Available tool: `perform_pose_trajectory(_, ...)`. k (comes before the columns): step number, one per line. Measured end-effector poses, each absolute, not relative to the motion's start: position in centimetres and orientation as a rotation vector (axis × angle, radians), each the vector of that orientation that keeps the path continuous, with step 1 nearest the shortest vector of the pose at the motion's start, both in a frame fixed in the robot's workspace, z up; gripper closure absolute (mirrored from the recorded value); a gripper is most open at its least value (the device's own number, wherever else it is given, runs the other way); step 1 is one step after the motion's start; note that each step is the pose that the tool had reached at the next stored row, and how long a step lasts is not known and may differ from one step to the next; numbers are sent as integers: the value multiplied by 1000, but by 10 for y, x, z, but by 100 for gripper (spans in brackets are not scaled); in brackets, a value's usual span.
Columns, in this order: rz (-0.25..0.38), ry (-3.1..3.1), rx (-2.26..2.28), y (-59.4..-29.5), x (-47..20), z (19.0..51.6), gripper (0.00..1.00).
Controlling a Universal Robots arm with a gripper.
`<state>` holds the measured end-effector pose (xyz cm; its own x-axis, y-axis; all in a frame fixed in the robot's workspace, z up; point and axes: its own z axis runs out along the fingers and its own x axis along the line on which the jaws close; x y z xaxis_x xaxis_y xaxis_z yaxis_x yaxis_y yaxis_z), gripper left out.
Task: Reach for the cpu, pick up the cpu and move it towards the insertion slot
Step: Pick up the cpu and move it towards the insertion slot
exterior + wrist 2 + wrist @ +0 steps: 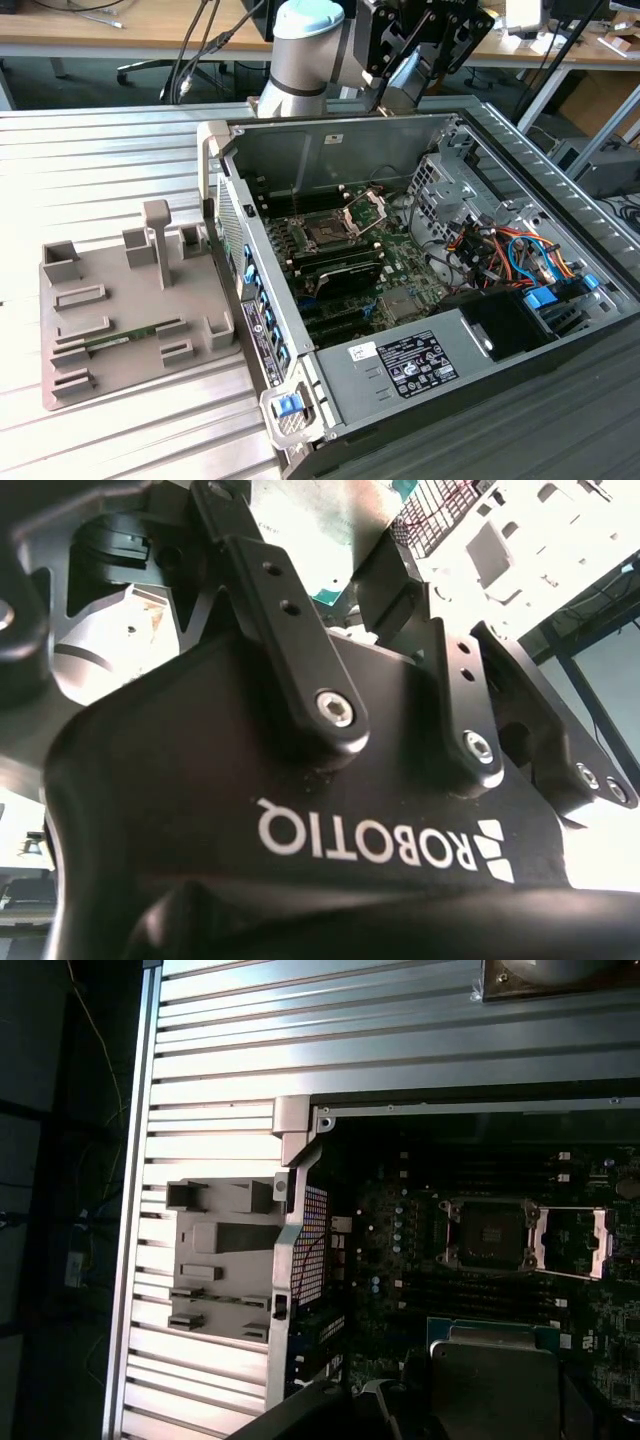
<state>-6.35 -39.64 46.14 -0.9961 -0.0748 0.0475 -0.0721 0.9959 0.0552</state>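
The cpu (495, 1380) sat pinched in the pincer (408, 80). In the first wrist view its pale metal top and green edge showed close to the lens, held in the air above the motherboard (400, 1260) and apart from the insertion slot (495, 1232). The slot lay bare, dark and square, with its silver hinged frame (575, 1243) thrown open to one side. In the exterior view the pincer hung over the far wall of the open computer case (330, 150), well above the slot, which lay near the middle of the green board. The case lay on its side on a ribbed metal desk (100, 160). On the exterior view's left, just beside the case, a grey holder tray (130, 300) rested on the desk, with a thin green memory stick (125, 338) lying in one of its grooves.
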Motion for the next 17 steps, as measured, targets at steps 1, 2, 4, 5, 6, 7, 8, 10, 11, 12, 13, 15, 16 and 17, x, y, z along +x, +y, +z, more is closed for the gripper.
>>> perform_pose_trajectory(1, -83, -3089, 114, -396, -63, 461, 45)
perform_pose_trajectory(2, -83, -3089, 114, -396, -61, 461, 45)
perform_pose_trajectory(4, -83, -3089, 114, -396, -60, 461, 45)
perform_pose_trajectory(5, -83, -3089, 114, -396, -59, 461, 45)
perform_pose_trajectory(6, -83, -3089, 114, -396, -58, 461, 45)
perform_pose_trajectory(7, -83, -3089, 114, -396, -57, 461, 45)
perform_pose_trajectory(8, -83, -3089, 114, -396, -56, 461, 45)
perform_pose_trajectory(10, -83, -3089, 114, -396, -54, 461, 45)
perform_pose_trajectory(11, -83, -3089, 114, -396, -53, 461, 45)
perform_pose_trajectory(12, -83, -3089, 114, -396, -52, 461, 45)
perform_pose_trajectory(13, -83, -3089, 114, -396, -51, 461, 45)
perform_pose_trajectory(15, -83, -3089, 114, -396, -48, 461, 45)
perform_pose_trajectory(16, -83, -3089, 114, -396, -47, 461, 45)
perform_pose_trajectory(17, -83, -3089, 114, -396, -46, 461, 45)
